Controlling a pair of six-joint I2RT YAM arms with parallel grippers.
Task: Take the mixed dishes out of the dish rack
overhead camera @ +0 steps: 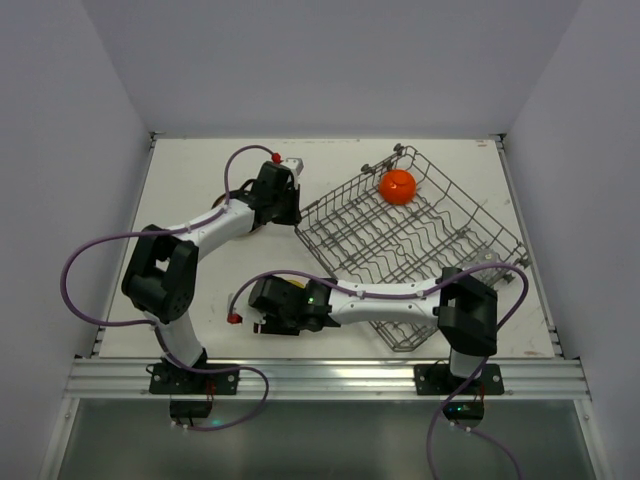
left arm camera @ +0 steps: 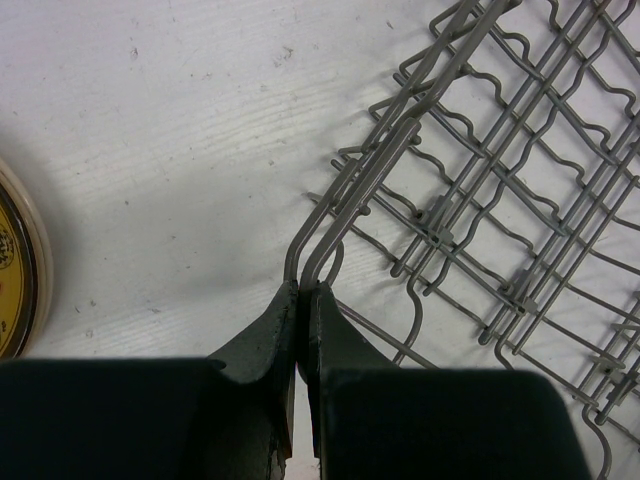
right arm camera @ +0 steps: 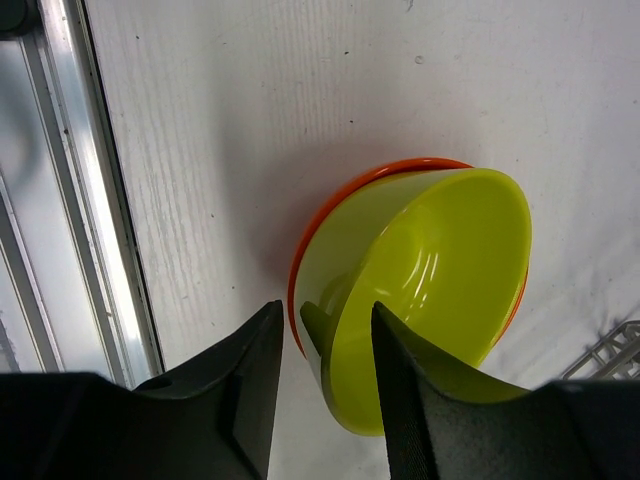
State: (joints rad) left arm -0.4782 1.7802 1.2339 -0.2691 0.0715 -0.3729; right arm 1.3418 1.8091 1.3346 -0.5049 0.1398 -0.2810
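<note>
The right pincer [right arm camera: 325, 310] has its jaws apart, one finger on each side of the near wall of the yellow-green bowl [right arm camera: 440, 280]. A gap shows on the outer side, and the inner finger reaches down into the hollow. Whether either pad touches the wall cannot be told from this angle. The yellow-green bowl sits tilted inside an orange bowl [right arm camera: 335, 200], whose rim curves around it just ahead of the fingers. Both rest on the white table [right arm camera: 250, 120]. A metal rail [right arm camera: 80, 200] runs along the table's edge, off to the pincer's left side.

The left pincer [left arm camera: 302, 287] has its jaws together, and they appear to be pinching the corner wire of the dish rack [left arm camera: 440, 235] right at the tips. The rack's grid of tines spreads away ahead and to the right of it. At the far end of the rack, well away from this pincer, lies a second orange bowl [overhead camera: 397, 186]. To the pincer's left, apart from the rack, the edge of a plate [left arm camera: 15, 260] with a yellow face and cream rim lies on the table.
</note>
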